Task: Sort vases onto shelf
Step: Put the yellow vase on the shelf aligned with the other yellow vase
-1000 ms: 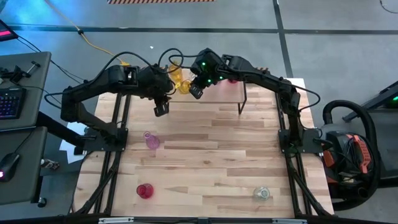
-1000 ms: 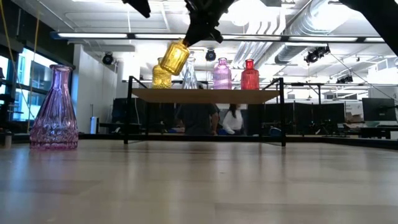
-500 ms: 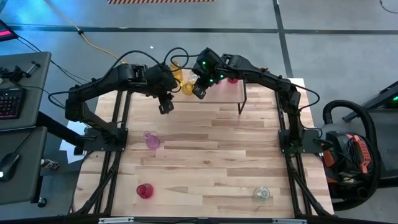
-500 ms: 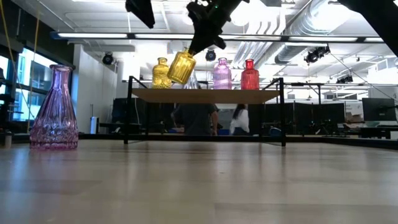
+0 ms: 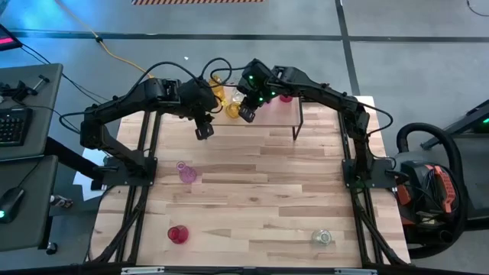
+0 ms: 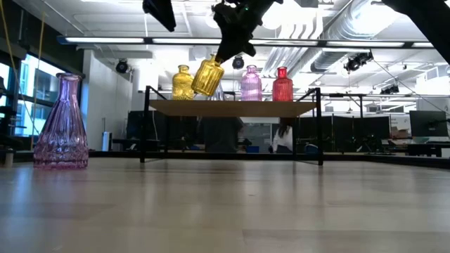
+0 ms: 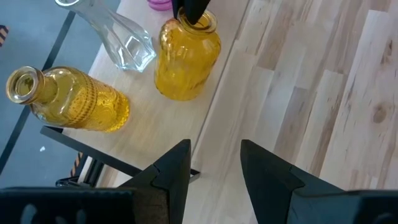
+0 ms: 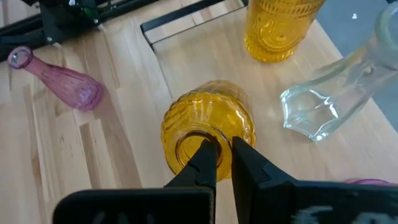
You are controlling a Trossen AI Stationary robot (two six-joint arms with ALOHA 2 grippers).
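My right gripper (image 8: pixel 222 149) is shut on a yellow vase (image 8: pixel 208 124), which hangs tilted just over the left part of the small wooden shelf (image 6: pixel 232 107). A second yellow vase (image 6: pixel 183 83), a clear vase (image 7: pixel 121 37), a pink vase (image 6: pixel 251 83) and a red vase (image 6: pixel 283 84) stand on the shelf on their bases. My left gripper (image 7: pixel 214 165) is open in the air in front of the shelf's left end (image 5: pixel 202 131) and holds nothing. Three more vases stand on the table: pink (image 5: pixel 186 172), red (image 5: pixel 177 234) and clear (image 5: pixel 322 237). My right gripper pinches the yellow vase by the rim of its mouth (image 8: pixel 219 138), one finger (image 8: pixel 204 158) inside the neck and one outside. The fingers come from above, slanting down. The vase hangs tilted below them (image 6: pixel 208 76), its base close above the shelf board.
The shelf's black legs (image 5: pixel 298 126) stand on the far part of the table. The tabletop (image 5: pixel 267 198) between the shelf and the three standing vases is bare wood. A desk with a keyboard (image 5: pixel 11 126) is beyond the left edge. People move in the room behind.
My right gripper has carried the yellow vase down and a little toward the table's right, from above the shelf's left end to just over the board beside the other yellow vase; the vase stays tilted. My left gripper has shifted slightly right.
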